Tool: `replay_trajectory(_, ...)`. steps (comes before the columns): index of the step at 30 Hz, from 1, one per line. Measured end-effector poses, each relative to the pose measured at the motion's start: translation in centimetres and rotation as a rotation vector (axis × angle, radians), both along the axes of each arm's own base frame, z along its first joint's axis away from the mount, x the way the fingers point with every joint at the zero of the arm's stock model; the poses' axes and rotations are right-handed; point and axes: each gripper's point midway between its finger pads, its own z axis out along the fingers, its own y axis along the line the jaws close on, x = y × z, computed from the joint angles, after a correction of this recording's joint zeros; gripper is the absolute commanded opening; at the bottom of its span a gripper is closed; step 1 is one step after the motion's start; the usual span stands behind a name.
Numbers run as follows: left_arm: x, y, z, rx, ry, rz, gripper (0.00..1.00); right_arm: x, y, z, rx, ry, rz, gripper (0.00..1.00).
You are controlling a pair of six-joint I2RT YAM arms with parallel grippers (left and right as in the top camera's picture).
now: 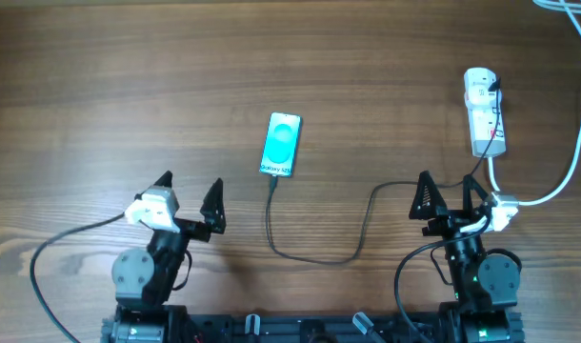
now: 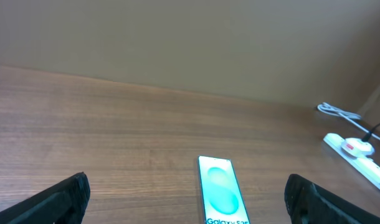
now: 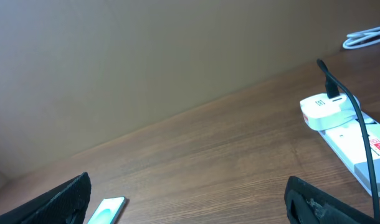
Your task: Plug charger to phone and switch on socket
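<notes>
The phone [image 1: 280, 145] lies flat mid-table with its teal screen up; it also shows in the left wrist view [image 2: 222, 196] and the right wrist view [image 3: 106, 210]. The thin black charger cable [image 1: 314, 255] curves from the phone's near edge, where its tip sits, toward the right arm. The white socket strip [image 1: 484, 111] lies at the far right with a black plug in it; it also shows in the right wrist view [image 3: 349, 134] and the left wrist view [image 2: 358, 158]. My left gripper [image 1: 190, 198] and right gripper [image 1: 452, 197] are both open and empty near the front edge.
A thicker white cable [image 1: 569, 162] runs from the top right corner down to the right arm. A coil of white cable [image 3: 367, 37] lies beyond the socket. A plain wall stands behind the table.
</notes>
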Motion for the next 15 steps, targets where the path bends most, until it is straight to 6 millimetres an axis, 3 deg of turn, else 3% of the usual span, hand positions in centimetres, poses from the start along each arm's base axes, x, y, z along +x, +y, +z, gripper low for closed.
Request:
replay_trajectory(8, -0.7, 0.6, -1.6, 0.002, -0.007, 0.035, 1.0, 0.0, 0.0, 0.0, 0.0, 0.001, 0.0, 1.0)
replay_trajectory(15, -0.7, 0.8, -1.6, 0.003, -0.012, 0.046, 1.0, 0.0, 0.0, 0.0, 0.0, 0.001, 0.0, 1.0)
